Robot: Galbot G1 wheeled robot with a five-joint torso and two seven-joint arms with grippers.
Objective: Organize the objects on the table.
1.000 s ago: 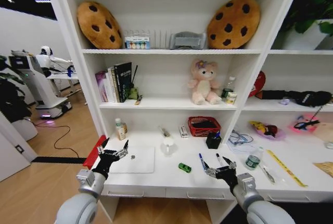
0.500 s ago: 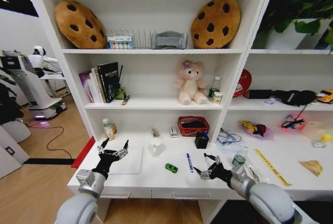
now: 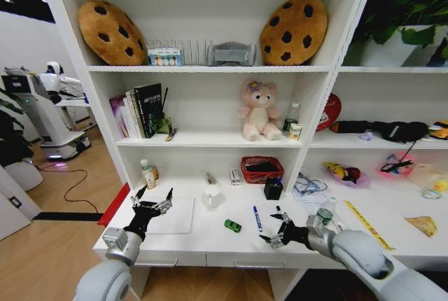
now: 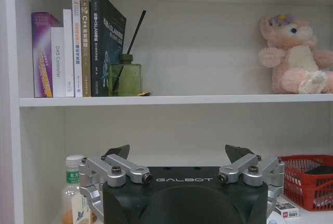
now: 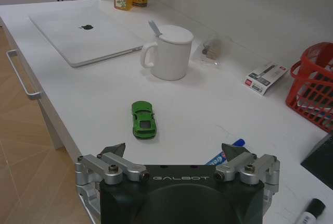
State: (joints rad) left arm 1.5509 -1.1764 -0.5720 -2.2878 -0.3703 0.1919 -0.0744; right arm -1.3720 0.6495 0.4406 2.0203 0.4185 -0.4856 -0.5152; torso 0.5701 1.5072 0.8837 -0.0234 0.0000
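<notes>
Apparently approach phase: right gripper (image 3: 277, 229) wide open, empty (left gripper (image 3: 151, 201) likewise, over laptop (image 3: 170, 215)); next, line up on green toy car (image 5: 143, 119).

Shelf level directly above the jaws of the left gripper (image 3: 155, 196): a row of upright books (image 3: 136, 110), with a green reed diffuser (image 4: 125, 78) touching the end book on the side toward the right gripper (image 3: 274, 227). Same level, above and beyond the right gripper's jaws: pink plush bear (image 3: 257, 110), seated upright. Next shelf up: two cookie-shaped cushions (image 3: 112, 31), leaning against the back wall, one high above each gripper's jaws, with a grey rack (image 3: 231, 54) between them.
</notes>
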